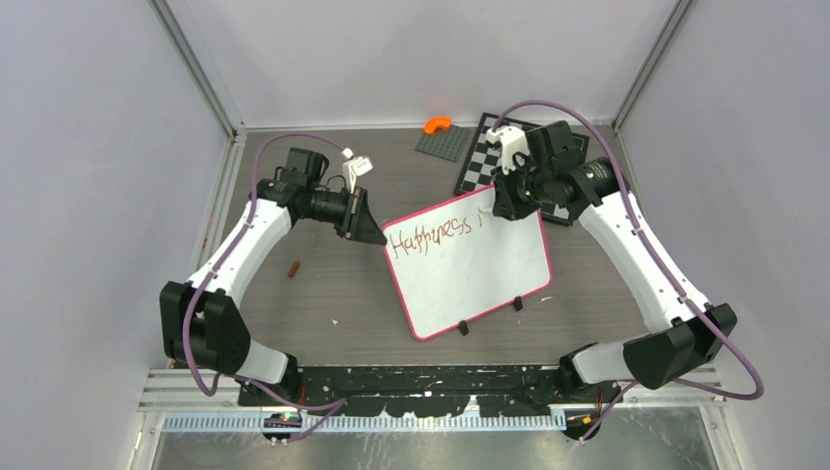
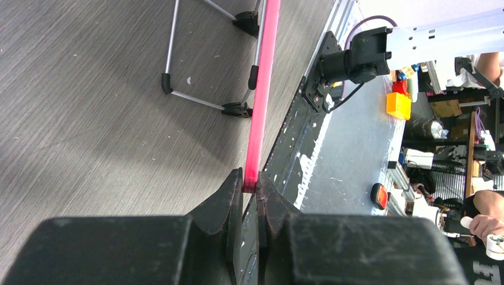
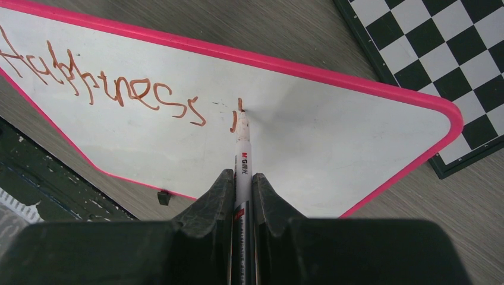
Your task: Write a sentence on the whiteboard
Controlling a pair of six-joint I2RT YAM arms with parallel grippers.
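Observation:
The whiteboard (image 1: 470, 269) with a pink frame lies tilted on the table in the top view. The sentence (image 1: 436, 235) reads "Happiness" plus one stroke, in red-brown marker; it also shows in the right wrist view (image 3: 119, 89). My right gripper (image 3: 242, 178) is shut on a white marker (image 3: 242, 151), whose tip touches the whiteboard (image 3: 333, 148) just right of the stroke. My left gripper (image 2: 251, 181) is shut on the pink frame (image 2: 264, 89) at the whiteboard's upper left corner (image 1: 384, 233).
A black-and-white chessboard (image 1: 489, 157) lies behind the whiteboard, also in the right wrist view (image 3: 434, 53). A grey plate (image 1: 442, 144) with an orange piece (image 1: 437, 124) sits at the back. A small brown object (image 1: 293, 268) lies on the left. Black clip feet (image 1: 516, 304) stand at the whiteboard's near edge.

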